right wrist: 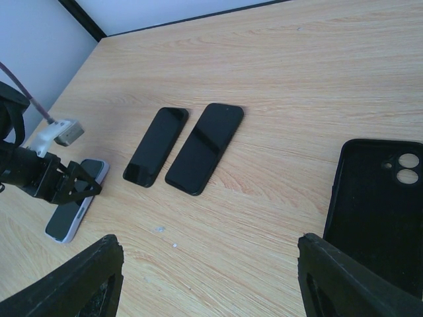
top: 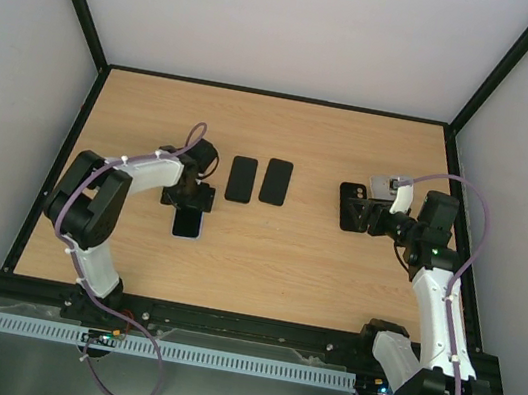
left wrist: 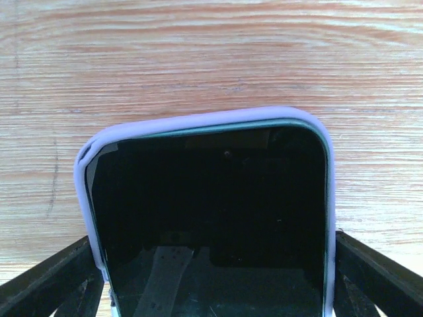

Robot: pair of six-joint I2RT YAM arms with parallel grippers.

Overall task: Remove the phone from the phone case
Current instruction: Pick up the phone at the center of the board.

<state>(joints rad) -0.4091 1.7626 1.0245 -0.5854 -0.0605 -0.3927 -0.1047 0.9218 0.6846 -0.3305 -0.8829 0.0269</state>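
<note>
The phone (left wrist: 211, 211) lies screen-up on the table inside the pale lavender phone case (left wrist: 198, 120). The case rim bulges slightly away from the phone at one top corner. My left gripper (left wrist: 215, 264) straddles the cased phone, with one black finger against each long side of the case. In the top view the phone case (top: 186, 227) pokes out below the left gripper (top: 190, 197). In the right wrist view the case (right wrist: 69, 221) sits under that gripper. My right gripper (right wrist: 210, 247) hovers open over the table, holding nothing.
Two plain black phones (top: 241, 178) (top: 276, 181) lie side by side mid-table, and both phones (right wrist: 156, 146) (right wrist: 205, 147) also show in the right wrist view. A black slab with two round lens rings (right wrist: 380, 198) lies beside the right gripper (top: 367, 215). Walls enclose the table.
</note>
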